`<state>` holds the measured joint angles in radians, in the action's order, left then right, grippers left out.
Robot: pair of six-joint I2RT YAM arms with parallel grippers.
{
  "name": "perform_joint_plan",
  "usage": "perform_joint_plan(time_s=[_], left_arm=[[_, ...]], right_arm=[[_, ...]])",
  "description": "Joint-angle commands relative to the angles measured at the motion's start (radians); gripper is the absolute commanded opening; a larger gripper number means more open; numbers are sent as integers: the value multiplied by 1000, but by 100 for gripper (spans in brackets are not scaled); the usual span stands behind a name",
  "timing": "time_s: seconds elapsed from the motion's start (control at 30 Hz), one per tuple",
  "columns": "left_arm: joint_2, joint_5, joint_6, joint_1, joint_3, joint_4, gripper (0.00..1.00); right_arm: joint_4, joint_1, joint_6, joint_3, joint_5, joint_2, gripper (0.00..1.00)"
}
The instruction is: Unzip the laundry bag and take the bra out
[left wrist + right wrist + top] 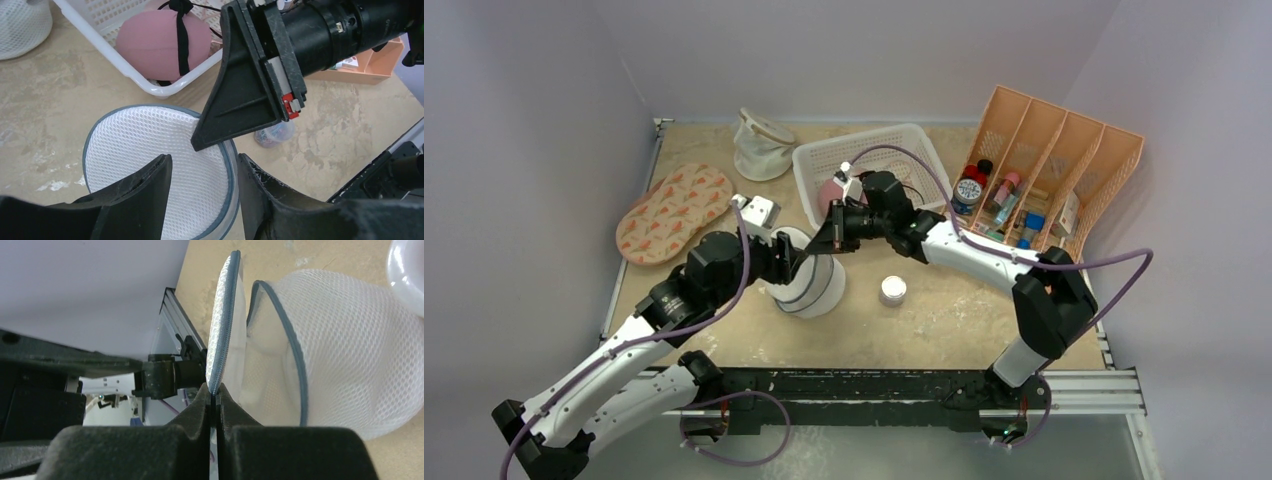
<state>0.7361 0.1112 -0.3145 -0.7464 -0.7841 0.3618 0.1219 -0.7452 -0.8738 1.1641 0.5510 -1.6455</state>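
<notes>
The laundry bag (812, 288) stands mid-table, a white mesh drum with a grey-blue zipper rim. Its round lid (222, 320) is lifted on edge, away from the open body (325, 355). My right gripper (214, 389) is shut on the lid's zipper rim; it also shows in the top view (832, 238) and the left wrist view (200, 142). My left gripper (202, 162) is open, its fingers on either side of the lid's rim (227, 165); in the top view it (794, 262) is at the bag's left. The pink bra (160, 45) with a black strap lies in the white basket (874, 135).
A white mesh pouch with a tan rim (762, 143) stands at the back. An oval orange-patterned pad (674, 212) lies at the left. A small round jar (892, 290) sits right of the bag. An orange divided organizer (1054, 170) holds small items at the back right.
</notes>
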Motion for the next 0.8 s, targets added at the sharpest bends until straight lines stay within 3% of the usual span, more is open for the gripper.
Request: perform_joint_plan(time_s=[0.0,0.37,0.77], left_arm=[[1,4,-111,0,-52,-11,53],[11,132,-335,0,-23,-68,60],[30,143,-393,0,-27,-74,62]], right_arm=[[72,4,48,-44,62,76,0],[40,9,82,-175,2,119,3],[155,30,178,-277,-37,25,10]])
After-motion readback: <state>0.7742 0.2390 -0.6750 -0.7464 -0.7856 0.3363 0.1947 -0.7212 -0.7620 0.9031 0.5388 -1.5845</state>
